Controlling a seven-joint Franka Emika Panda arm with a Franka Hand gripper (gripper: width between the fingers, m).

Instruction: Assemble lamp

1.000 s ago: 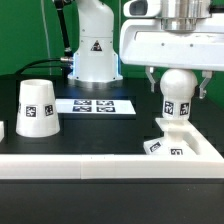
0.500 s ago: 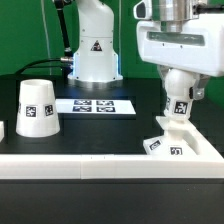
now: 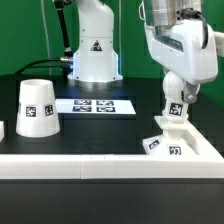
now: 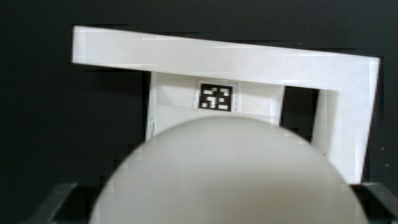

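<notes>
The ball-shaped white bulb (image 3: 176,93) stands upright on the flat stepped base (image 3: 183,143) at the exterior view's right. My gripper (image 3: 177,92) comes down from above, tilted, and is shut on the bulb, one finger on each side. In the wrist view the bulb (image 4: 222,170) fills the lower half, with dark fingertips (image 4: 61,203) at its sides and the base (image 4: 231,58) with a square tag beyond it. The tapered shade (image 3: 37,107) stands alone, wide end down, at the exterior view's left.
The marker board (image 3: 95,105) lies flat between the shade and the base. The arm's white pedestal (image 3: 95,50) stands behind it. A white raised rail (image 3: 100,166) runs across the table, close to the base.
The hand has turned and tilted around the bulb while staying shut on it. The bulb's tag has shifted with the turn. The bulb stays on the base; the shade has not moved.
</notes>
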